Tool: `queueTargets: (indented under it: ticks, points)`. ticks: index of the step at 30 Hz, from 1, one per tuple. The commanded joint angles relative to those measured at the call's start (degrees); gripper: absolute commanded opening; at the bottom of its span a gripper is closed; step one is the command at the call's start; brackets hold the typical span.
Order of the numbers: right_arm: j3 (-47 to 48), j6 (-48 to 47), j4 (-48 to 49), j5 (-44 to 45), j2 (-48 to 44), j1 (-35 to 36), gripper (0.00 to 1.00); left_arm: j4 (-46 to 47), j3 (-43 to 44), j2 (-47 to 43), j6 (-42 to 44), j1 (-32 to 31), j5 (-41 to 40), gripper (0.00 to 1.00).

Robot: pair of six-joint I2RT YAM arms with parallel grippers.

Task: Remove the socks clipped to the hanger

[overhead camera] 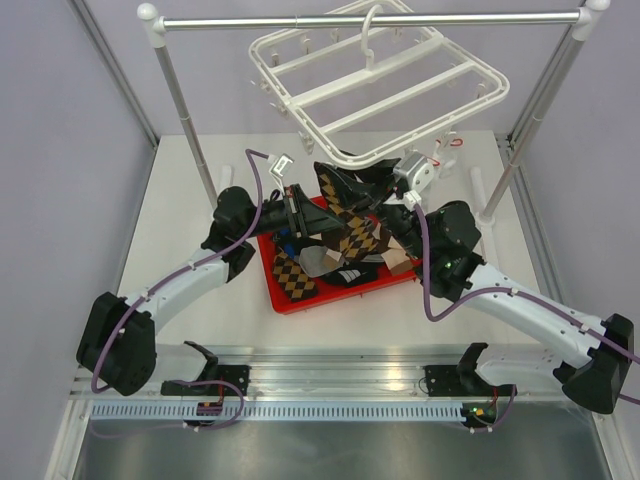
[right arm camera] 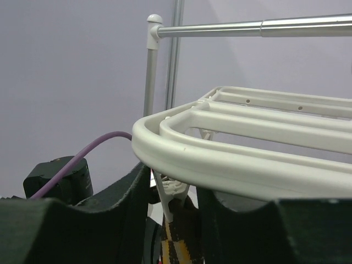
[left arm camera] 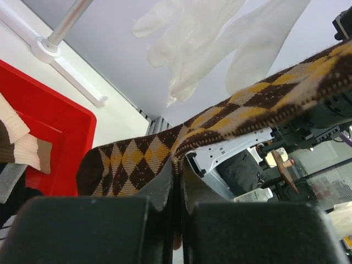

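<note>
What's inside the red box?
Socks: a brown diamond-patterned one, a grey one, a black one. The sock held above covers part of the red box.

Plain pale lilac-grey walls (overhead camera: 60, 150) on three sides; white table top (overhead camera: 180, 200); silver metal rail stand (overhead camera: 230, 21) upright on it; aluminium rails (overhead camera: 330, 372) along near edge. Even, soft light.

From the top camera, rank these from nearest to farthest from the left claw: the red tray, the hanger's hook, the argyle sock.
1. argyle sock: pinched in the left claw itself.
2. red tray: below the claw.
3. hanger's hook: far side, up on the rail.
</note>
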Motion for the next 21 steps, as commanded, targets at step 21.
queueTargets:
  ticks: [21]
  points:
    - [1.1, 1.2, -0.6, 4.1, -0.6, 1.1, 0.01, -8.3, 2.3, -1.4, 5.4, -0.3, -12.9, 0.07]
